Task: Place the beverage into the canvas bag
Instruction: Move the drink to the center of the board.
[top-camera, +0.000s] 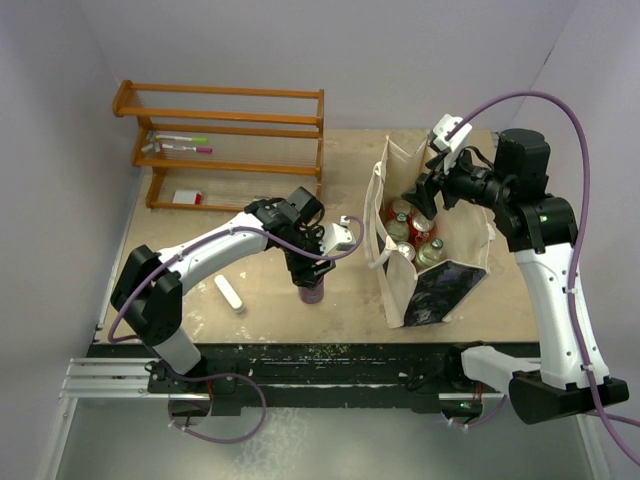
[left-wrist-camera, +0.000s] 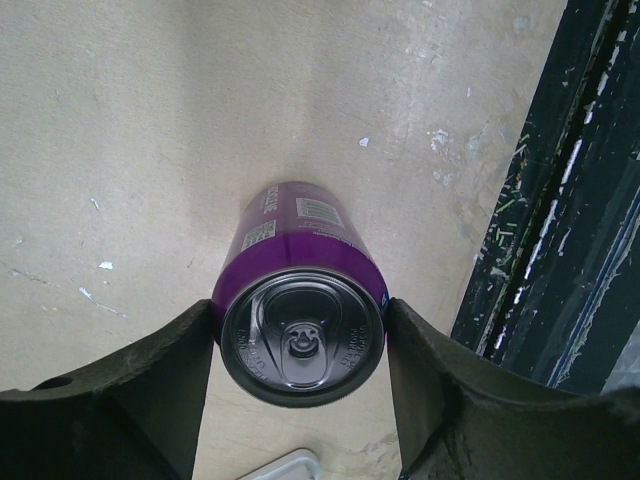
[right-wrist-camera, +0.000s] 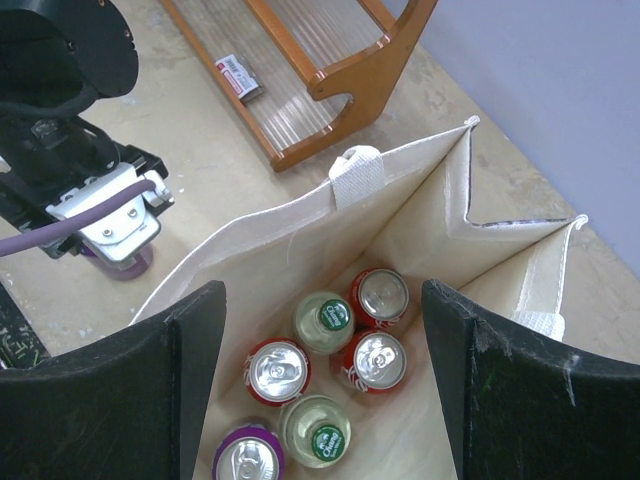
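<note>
Claw (left-wrist-camera: 300, 330) grips can (left-wrist-camera: 302, 238); bag (right-wrist-camera: 290, 245): perhaps six.

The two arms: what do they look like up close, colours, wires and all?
Both the left arm and right arm have white tube-like links joined by chunky black joints. A lilac cable loops loosely along each. The left end effector and right end effector each carry two broad dark fingers.

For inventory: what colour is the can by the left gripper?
Purple can; clearest in the left wrist view.
</note>
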